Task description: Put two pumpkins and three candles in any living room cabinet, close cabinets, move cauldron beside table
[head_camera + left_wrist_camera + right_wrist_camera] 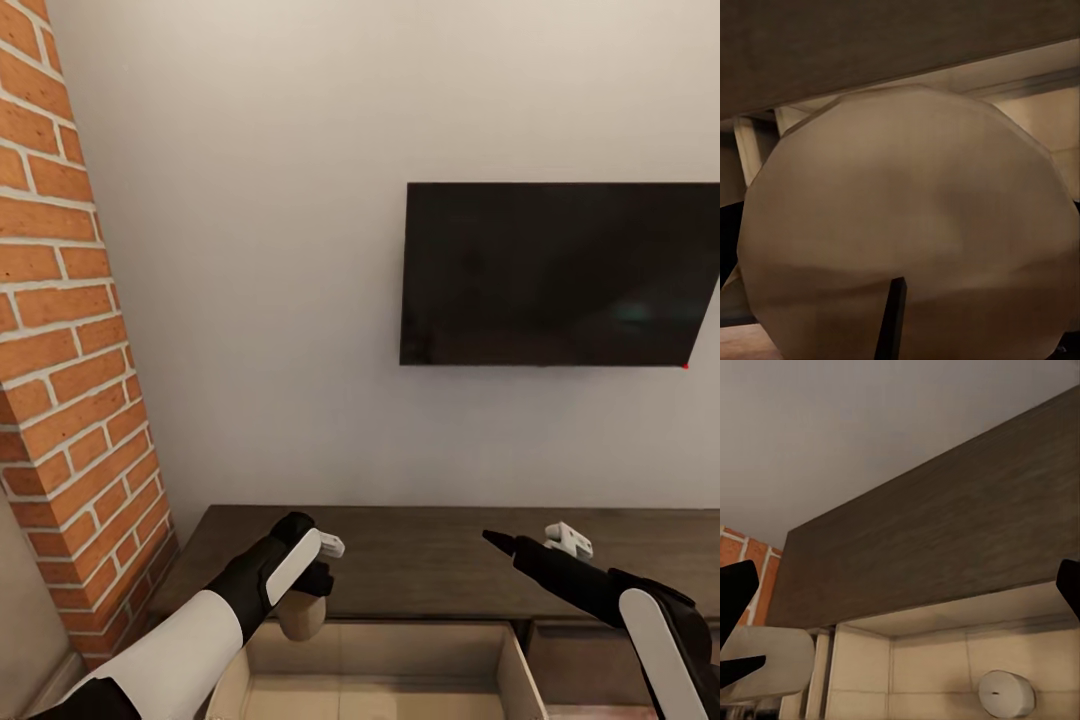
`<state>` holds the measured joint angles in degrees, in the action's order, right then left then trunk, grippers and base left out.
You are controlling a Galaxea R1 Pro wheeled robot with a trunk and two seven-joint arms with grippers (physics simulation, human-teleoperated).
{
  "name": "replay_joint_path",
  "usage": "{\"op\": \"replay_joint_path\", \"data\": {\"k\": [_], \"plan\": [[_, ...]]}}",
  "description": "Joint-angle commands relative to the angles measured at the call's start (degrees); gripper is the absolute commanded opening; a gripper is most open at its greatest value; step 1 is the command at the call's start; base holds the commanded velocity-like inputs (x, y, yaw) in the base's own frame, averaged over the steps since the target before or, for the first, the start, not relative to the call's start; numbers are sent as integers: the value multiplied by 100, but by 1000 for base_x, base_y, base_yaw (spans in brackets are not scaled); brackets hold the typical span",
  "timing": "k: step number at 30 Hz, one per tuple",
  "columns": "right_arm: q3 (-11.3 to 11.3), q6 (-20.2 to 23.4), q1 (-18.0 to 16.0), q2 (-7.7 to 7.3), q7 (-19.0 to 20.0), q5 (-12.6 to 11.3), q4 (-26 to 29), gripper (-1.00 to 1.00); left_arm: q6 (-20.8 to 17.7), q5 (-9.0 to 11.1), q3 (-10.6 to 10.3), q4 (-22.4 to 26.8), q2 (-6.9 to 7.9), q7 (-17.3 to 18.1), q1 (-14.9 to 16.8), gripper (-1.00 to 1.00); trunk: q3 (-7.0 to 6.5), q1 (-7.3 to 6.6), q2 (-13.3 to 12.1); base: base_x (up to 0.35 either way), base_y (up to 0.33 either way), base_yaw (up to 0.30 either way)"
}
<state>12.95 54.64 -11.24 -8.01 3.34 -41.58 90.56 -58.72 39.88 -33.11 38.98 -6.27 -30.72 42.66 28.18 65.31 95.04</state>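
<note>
One held candle (907, 225), another (1006, 694) inside cabinet (420, 560)

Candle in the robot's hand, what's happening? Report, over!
Left tool shut on a candle, above the cabinet's open drawer. Another candle already inside. Right tool open, holding nothing. Nothing in the way.

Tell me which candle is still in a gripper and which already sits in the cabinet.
The candle under the left gripper is held above the open drawer; the other candle lies inside the cabinet.

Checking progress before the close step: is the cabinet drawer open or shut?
Open. The head view shows the cabinet drawer pulled out below the left gripper, its pale interior exposed; the right wrist view shows one candle already inside.
</note>
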Motion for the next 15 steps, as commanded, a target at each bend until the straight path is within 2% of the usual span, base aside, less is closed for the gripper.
{"op": "replay_joint_path", "data": {"k": [1, 15], "plan": [[7, 29, -4, 1, 35, 27, 5, 100, -8, 55, -20, 5, 3, -57, 6, -100, 25, 22, 45, 0, 0, 0], [6, 34, -1, 2, 28, 27, -13, 100, -15, 50, -20, 4, 3, -57, 6, -100, 276, 330, 607, 0, 0, 0]]}}
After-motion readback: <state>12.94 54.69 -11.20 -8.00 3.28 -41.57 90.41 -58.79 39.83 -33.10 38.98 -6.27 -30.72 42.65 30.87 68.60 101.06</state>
